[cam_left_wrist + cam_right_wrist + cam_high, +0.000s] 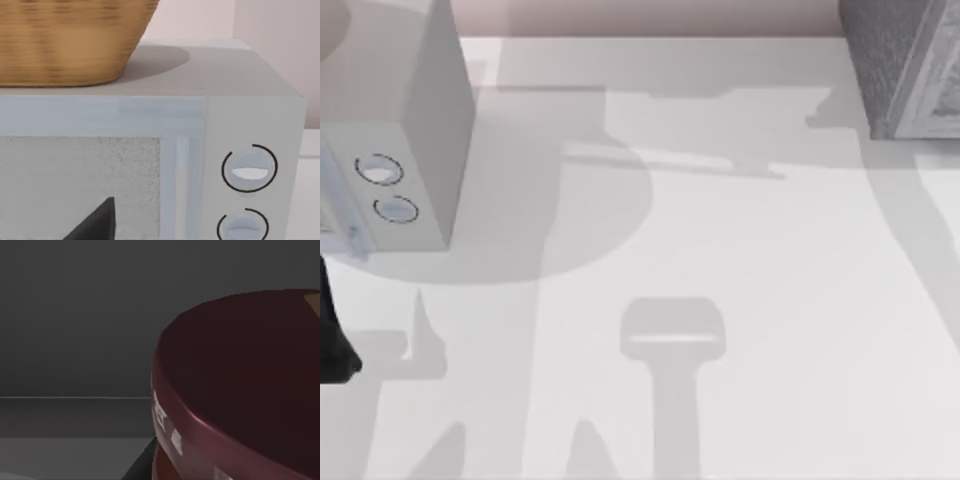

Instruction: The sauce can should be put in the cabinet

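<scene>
While the left arm [335,340] idles at nine o'clock by the microwave [410,130], the cabinet [910,70] sits at one o'clock — the sauce can [240,390] looms against dark walls, seemingly inside. Pincer states: cannot tell. Risk — releasing off-level could topple it.

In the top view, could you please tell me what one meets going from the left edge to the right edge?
Left arm at the left edge → microwave with two knobs → bare white table → cabinet at the right edge.
</scene>
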Robot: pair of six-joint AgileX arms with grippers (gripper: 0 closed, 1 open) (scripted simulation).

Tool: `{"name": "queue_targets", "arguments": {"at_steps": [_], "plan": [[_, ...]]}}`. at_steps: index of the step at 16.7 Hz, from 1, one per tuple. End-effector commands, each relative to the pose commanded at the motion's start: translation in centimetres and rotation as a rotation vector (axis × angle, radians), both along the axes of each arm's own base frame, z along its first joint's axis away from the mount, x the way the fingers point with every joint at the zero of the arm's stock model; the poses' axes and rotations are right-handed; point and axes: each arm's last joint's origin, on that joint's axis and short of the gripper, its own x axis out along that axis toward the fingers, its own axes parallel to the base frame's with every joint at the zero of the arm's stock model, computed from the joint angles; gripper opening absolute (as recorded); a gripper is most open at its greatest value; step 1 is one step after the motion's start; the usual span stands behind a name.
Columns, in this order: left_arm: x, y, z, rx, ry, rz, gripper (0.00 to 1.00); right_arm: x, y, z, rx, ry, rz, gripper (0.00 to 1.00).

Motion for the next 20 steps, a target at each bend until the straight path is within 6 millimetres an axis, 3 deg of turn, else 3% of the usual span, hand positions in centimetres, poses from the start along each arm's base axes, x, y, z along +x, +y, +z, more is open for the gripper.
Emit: {"name": "queue_targets", "arguments": {"at_steps": [5,20], "plan": [[0.0,0.0,0.0,0.0,0.0,0.0,1.0,3.0,0.2,0.5,0.003,-0.017,0.002,0.0],[0.0,0.0,0.0,0.0,0.0,0.0,1.0,13.5,0.0,-2.0,0.001,0.006,0.001,0.0]]}}
